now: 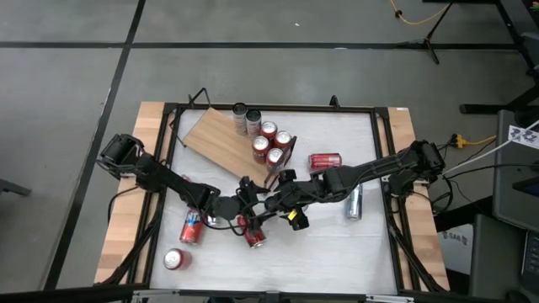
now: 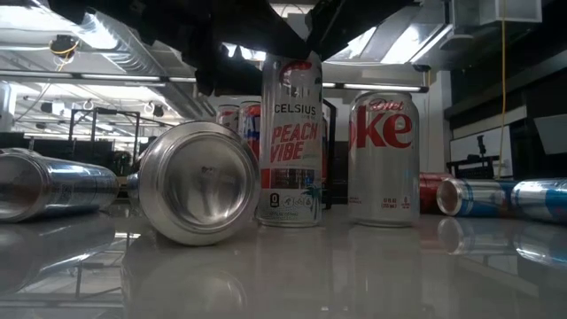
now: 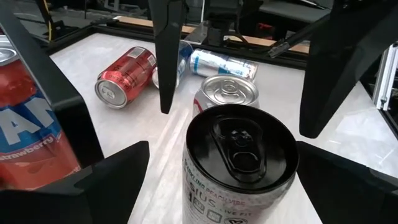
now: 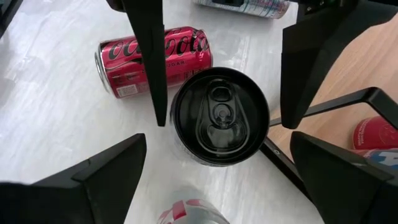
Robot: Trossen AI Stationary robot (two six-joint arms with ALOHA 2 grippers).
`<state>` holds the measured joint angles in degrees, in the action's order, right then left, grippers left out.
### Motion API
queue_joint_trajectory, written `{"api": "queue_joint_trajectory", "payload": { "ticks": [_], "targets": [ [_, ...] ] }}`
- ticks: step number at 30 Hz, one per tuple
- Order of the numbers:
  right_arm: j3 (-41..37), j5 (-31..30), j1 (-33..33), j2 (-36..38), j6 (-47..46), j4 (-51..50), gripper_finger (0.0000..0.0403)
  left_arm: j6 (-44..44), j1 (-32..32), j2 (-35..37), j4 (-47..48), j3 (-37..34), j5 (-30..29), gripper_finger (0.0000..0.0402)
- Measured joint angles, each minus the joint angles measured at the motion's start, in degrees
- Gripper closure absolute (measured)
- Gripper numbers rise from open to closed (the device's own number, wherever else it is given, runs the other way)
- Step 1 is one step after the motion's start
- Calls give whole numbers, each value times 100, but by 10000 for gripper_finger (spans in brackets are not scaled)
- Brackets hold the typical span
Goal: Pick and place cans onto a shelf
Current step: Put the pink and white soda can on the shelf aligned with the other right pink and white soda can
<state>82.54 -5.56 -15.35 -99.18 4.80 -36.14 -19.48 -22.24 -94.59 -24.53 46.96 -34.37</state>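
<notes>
The shelf (image 1: 221, 136), a light-brown board with a black frame, lies at the table's far left and bears several upright cans (image 1: 268, 143). Both grippers meet at mid-table. My left gripper (image 3: 221, 186) stands open, its fingers on either side of an upright black-topped "Peach Vibe" can (image 3: 239, 155) without touching it. A silver-topped can (image 3: 227, 93) stands just beyond it. My right gripper (image 4: 217, 180) is open too, tilted down over an upright black-topped can (image 4: 219, 116) beside the shelf's black frame (image 4: 292, 165). Whether both views show the same can, I cannot tell.
A red can (image 1: 324, 160) and a silver-blue can (image 1: 354, 204) lie on their sides at the right. More red cans (image 1: 192, 227) (image 1: 174, 258) (image 1: 255, 237) sit near the front left. A Diet Coke can (image 2: 383, 159) stands upright. Black rails (image 1: 383, 168) border the white tabletop.
</notes>
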Motion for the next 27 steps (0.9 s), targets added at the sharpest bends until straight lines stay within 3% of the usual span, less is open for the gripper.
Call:
{"api": "queue_joint_trajectory", "payload": {
  "ticks": [17,27],
  "targets": [
    [0,0,0,1,0,4,13,-302,0,-2,-94,2,87,14],
    [0,0,0,2,0,7,13,-264,0,-64,-61,2,93,47]
  ]
}}
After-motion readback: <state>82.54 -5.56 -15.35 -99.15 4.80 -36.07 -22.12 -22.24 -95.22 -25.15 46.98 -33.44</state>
